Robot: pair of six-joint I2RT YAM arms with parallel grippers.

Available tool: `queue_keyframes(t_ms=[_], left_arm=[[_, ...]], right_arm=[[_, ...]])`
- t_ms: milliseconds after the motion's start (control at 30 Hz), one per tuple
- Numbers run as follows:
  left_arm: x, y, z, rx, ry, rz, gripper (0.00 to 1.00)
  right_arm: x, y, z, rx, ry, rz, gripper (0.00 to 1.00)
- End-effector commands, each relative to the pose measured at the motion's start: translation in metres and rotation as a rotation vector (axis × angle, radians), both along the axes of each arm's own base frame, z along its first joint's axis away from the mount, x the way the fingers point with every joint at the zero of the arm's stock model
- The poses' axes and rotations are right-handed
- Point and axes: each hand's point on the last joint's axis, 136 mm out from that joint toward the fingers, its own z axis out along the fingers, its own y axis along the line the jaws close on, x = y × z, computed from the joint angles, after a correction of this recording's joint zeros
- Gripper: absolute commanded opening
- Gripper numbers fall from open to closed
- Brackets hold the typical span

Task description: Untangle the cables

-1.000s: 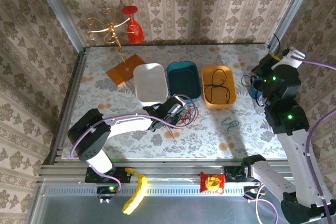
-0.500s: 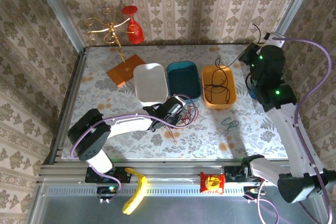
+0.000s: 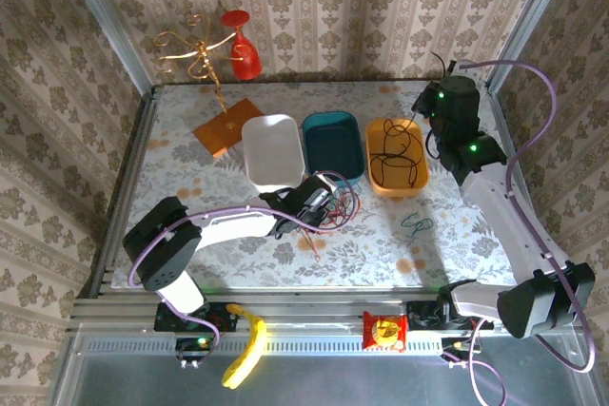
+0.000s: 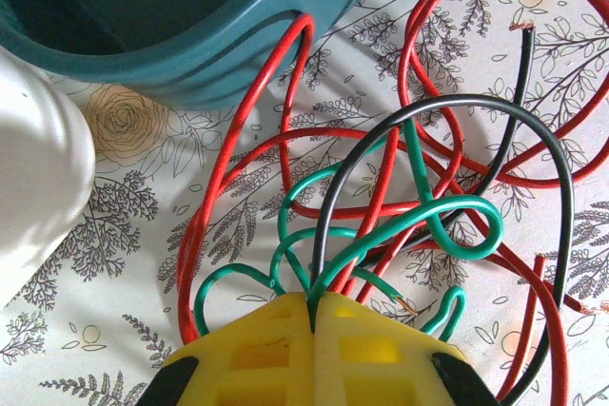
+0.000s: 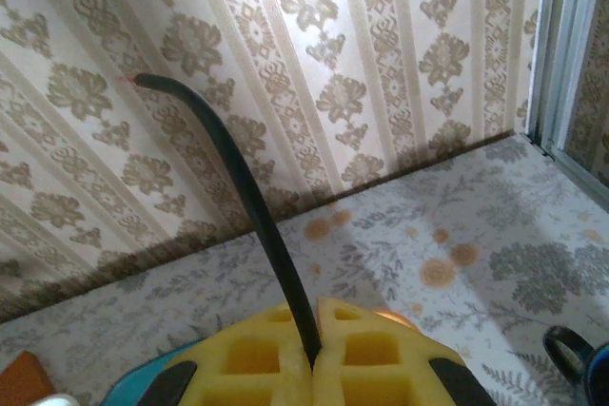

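While fully shut, pinching one cable per hand.
Grips green cable (image 4: 457, 104) in left hand (image 4: 314, 309) amid red cable (image 4: 238, 154), black cable; holds dark cable (image 5: 249, 199) in right hand (image 5: 314, 319).

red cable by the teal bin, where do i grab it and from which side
Probably the red cable where it curves down from the teal bin, left of the tangle: nothing crosses it there. Come from above, jaws across the strand, since it seems to lie flat on the table.
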Motion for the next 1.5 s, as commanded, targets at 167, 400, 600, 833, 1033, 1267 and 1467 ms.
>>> queue_keyframes(t_ms=[167, 400, 600, 833, 1033, 1267, 1467], left_arm=[[-0.006, -0.002, -0.006, 0.003, 0.015, -0.019, 0.0], [-0.007, -0.003, -0.006, 0.005, 0.012, -0.024, 0.0], [-0.008, -0.003, -0.007, 0.006, 0.016, -0.026, 0.0], [-0.008, -0.003, -0.007, 0.01, 0.014, -0.032, 0.0], [-0.01, -0.003, -0.006, 0.006, 0.011, -0.036, 0.0], [-0.01, -0.002, -0.002, 0.002, 0.0, -0.036, 0.0], [-0.008, -0.002, 0.004, -0.018, -0.021, -0.031, 0.0]], right_arm=[[-0.007, -0.002, -0.077, -0.134, 0.15, -0.127, 0.0], [-0.005, -0.012, -0.125, -0.3, 0.321, -0.276, 0.0], [-0.005, -0.019, -0.153, -0.403, 0.428, -0.356, 0.0], [0.01, 0.016, -0.208, -0.336, 0.58, -0.148, 0.0], [0.01, 0.043, -0.257, -0.244, 0.725, -0.004, 0.0], [0.009, 0.048, -0.255, -0.176, 0.714, 0.011, 0.2], [0.001, 0.034, -0.21, -0.174, 0.603, -0.044, 0.38]])
